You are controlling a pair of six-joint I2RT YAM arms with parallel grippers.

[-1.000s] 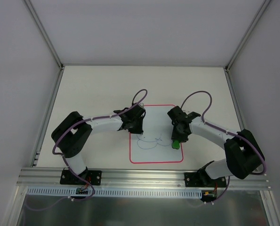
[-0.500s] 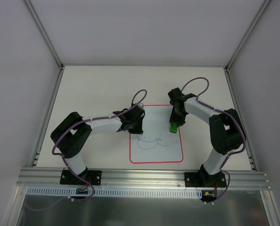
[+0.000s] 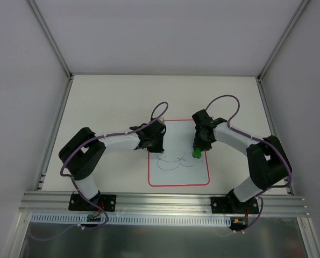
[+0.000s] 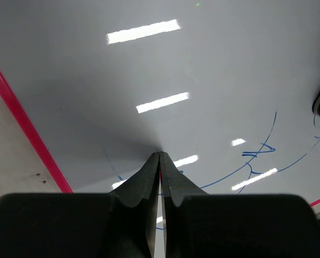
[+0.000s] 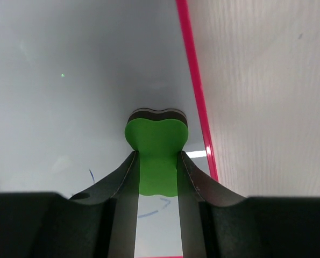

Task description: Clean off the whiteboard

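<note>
Whiteboard [image 3: 178, 177] lies flat on the surface [image 3: 106, 102] under both end effectors. Its pink border [image 4: 28, 126] runs just left of the left end effector [image 4: 160, 156] and just right of the right end effector [image 5: 157, 154].

Over the last second the right arm [image 3: 237, 141] swung its end effector away from the bases along the board's right side, then came part of the way back. It grips the green eraser [image 5: 156, 137] between its 2 fingers, and the dark pad appears to be against the board.

In the same second the left end effector's jaws went from a narrow gap to fully closed on nothing. Its tips rest on the board near the left edge, probably pinning it.

The blue scribbles [image 3: 173, 161] lie between the 2 end effectors, to the left of the eraser, and look much as they did. I judge that the strokes so far ran beside the marks, so most of the wiping is still to do.
</note>
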